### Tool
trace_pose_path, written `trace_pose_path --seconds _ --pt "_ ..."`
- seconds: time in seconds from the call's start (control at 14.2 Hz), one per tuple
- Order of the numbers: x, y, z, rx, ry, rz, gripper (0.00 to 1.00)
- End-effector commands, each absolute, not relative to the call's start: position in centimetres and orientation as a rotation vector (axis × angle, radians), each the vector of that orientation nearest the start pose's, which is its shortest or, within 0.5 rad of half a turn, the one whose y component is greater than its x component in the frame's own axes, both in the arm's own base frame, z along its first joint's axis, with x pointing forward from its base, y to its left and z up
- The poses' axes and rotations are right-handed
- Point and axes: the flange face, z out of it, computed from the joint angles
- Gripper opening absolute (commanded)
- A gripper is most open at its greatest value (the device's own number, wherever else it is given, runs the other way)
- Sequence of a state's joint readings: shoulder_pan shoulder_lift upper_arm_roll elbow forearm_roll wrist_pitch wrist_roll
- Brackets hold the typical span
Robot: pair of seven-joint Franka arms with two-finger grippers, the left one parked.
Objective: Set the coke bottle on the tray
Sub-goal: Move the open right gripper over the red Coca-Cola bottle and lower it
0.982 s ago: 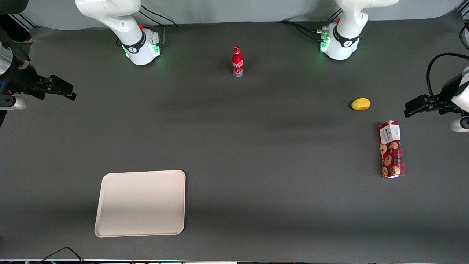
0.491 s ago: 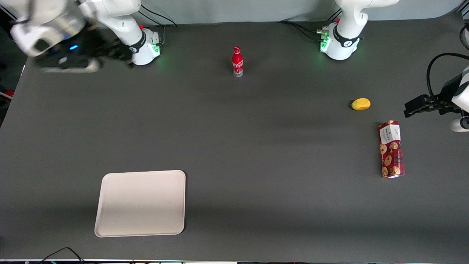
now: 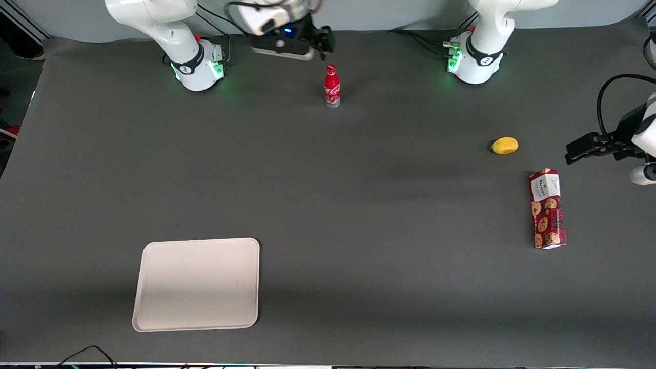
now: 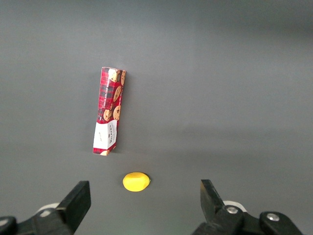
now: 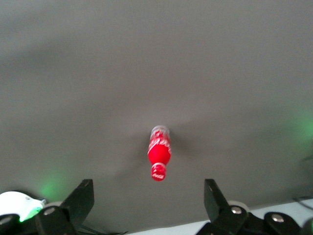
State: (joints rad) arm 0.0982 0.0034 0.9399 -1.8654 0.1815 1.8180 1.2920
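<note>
The coke bottle (image 3: 332, 86) stands upright between the two arm bases, red with a red cap and a clear base. It also shows in the right wrist view (image 5: 159, 153), from above, between the two black fingers. My gripper (image 3: 324, 42) hangs open above the table, just farther from the front camera than the bottle and higher than its cap. It holds nothing. The cream-white tray (image 3: 197, 284) lies flat near the front camera, toward the working arm's end of the table, and is bare.
A yellow lemon (image 3: 505, 145) and a long red cookie box (image 3: 547, 209) lie toward the parked arm's end of the table; both show in the left wrist view, lemon (image 4: 136, 181) and box (image 4: 108, 117). The working arm's base (image 3: 197, 64) stands beside the bottle.
My gripper has swung from the working arm's edge of the table inward along the table edge farthest from the front camera, ending just above the bottle. The bottle and tray have not moved.
</note>
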Motion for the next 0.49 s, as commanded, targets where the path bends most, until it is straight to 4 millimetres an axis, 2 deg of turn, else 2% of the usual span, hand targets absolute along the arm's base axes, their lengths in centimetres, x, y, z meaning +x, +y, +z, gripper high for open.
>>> trace_pose_path --seconds 0.0,0.28,0.35,0.42 --pt "23.9 49.2 45.1 -3.064 0.569 0.245 1.0" --pt "20.0 49.6 39.7 -3.03 0.619 0.184 1.0" --pt "19.2 49.6 38.8 -3.03 0.604 0.167 1.0" --pt "19.2 49.7 38.4 -3.019 0.626 0.174 1.0"
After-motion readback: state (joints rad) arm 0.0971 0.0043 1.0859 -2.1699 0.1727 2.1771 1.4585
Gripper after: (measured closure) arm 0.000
